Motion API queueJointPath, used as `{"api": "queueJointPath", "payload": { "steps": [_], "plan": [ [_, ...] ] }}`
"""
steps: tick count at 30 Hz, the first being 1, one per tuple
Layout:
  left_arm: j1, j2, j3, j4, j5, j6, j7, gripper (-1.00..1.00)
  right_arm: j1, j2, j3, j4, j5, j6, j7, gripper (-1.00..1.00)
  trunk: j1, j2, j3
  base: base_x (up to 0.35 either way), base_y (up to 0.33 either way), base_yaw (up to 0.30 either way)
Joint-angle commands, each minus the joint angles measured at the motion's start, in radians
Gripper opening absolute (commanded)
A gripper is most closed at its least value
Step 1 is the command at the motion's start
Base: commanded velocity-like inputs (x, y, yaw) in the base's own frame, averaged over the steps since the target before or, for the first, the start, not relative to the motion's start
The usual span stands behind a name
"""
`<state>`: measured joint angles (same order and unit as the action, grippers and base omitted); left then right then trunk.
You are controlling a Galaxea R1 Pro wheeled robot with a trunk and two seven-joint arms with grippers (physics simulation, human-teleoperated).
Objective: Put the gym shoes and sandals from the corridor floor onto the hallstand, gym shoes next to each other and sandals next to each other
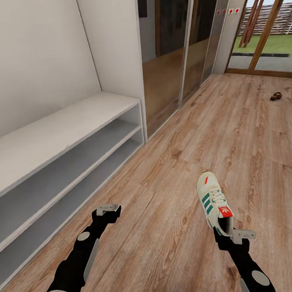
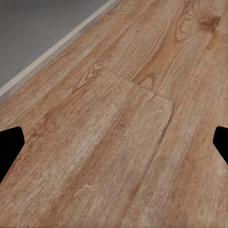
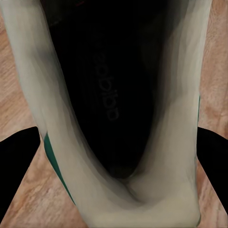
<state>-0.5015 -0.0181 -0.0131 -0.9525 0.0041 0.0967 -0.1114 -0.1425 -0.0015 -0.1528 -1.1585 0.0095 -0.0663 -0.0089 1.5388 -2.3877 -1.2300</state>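
Note:
One cream-white gym shoe (image 1: 212,198) with teal stripes points away from me over the corridor floor (image 1: 166,171). My right gripper (image 1: 231,232) is shut on its heel. The right wrist view looks into the shoe's dark opening (image 3: 114,95), with the right gripper (image 3: 116,161) pressing both sides of the heel. A small brown sandal (image 1: 275,95) lies far off on the floor at the right. The hallstand (image 1: 52,132) runs along the left wall, its bench top and two shelf tiers bare. My left gripper (image 1: 108,210) hangs open above the planks (image 2: 118,118), near the hallstand's lowest shelf (image 2: 38,28).
Tall sliding panel doors (image 1: 186,49) line the wall beyond the hallstand. A glazed door (image 1: 268,24) at the far end looks out on grass. Wood floor stretches between me and the sandal.

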Motion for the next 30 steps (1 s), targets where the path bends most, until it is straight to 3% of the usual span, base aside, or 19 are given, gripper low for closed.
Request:
{"api": "queueJointPath", "payload": {
  "steps": [1,30],
  "plan": [
    [0.000,0.000,0.001,-0.002,0.000,0.003,-0.004,1.00,0.005,-0.001,0.002,-0.005,0.004,-0.003,0.000,-1.00,0.000,0.000,-0.001,0.000,0.000,0.000],
    [0.000,-0.002,-0.003,-0.002,0.001,0.010,-0.004,1.00,0.006,0.000,0.000,-0.073,0.003,0.010,0.000,-1.00,0.000,0.000,-0.001,0.000,0.000,0.000]
  ]
}}
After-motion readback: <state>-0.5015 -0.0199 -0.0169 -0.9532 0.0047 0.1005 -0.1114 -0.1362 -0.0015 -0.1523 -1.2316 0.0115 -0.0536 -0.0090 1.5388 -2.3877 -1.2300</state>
